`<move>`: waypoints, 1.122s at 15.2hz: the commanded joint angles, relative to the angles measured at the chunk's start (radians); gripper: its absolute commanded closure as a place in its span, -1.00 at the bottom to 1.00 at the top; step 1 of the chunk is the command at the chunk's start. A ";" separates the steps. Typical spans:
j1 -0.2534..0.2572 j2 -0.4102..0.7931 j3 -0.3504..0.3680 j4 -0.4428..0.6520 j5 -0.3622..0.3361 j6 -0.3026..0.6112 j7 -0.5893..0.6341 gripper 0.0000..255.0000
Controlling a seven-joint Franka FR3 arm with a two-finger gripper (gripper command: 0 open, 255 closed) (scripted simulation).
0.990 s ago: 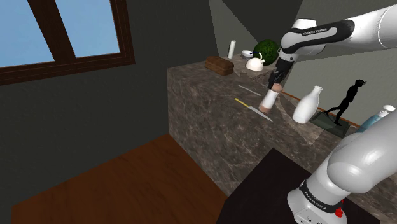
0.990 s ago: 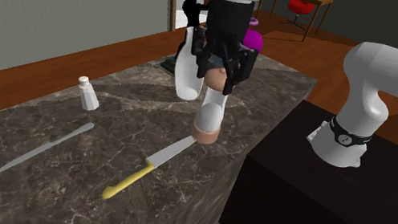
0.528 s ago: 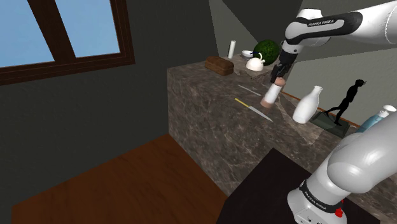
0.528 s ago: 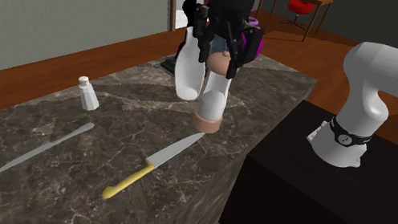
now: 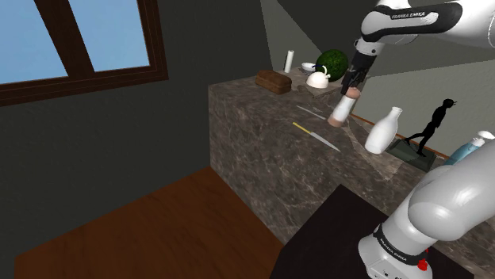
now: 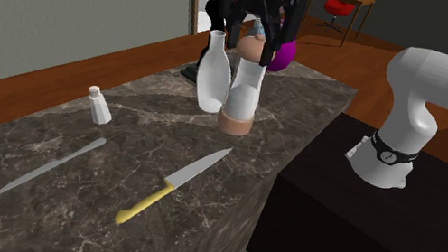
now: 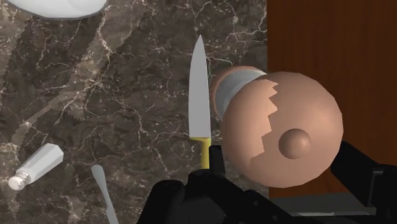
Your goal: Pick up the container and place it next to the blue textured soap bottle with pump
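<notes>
In the shoulder view my jaws pinch the top of the container (image 5: 341, 112) above the table (image 5: 258, 147), with the blue soap bottle (image 5: 468, 148) well apart, beyond a white bottle (image 5: 383, 131). The second exterior view shows it hanging clear, just beside that white bottle, above a yellow-handled knife (image 6: 175, 184). The wrist view shows its rounded pinkish cap beside the blade, over the table's edge and a brown floor (image 7: 331, 44).

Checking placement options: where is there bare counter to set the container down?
Bare counter between the white bottle and the edge by the stand, and between the yellow-handled knife and grey knife. Crowded around the figurine.
</notes>
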 commanded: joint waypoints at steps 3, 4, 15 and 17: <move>0.003 0.000 0.005 0.054 0.001 -0.054 0.003 1.00; 0.003 0.001 0.005 0.068 0.002 -0.068 0.003 1.00; 0.009 0.033 0.004 0.247 0.019 -0.218 -0.006 1.00; 0.009 0.042 0.003 0.284 0.023 -0.246 -0.009 1.00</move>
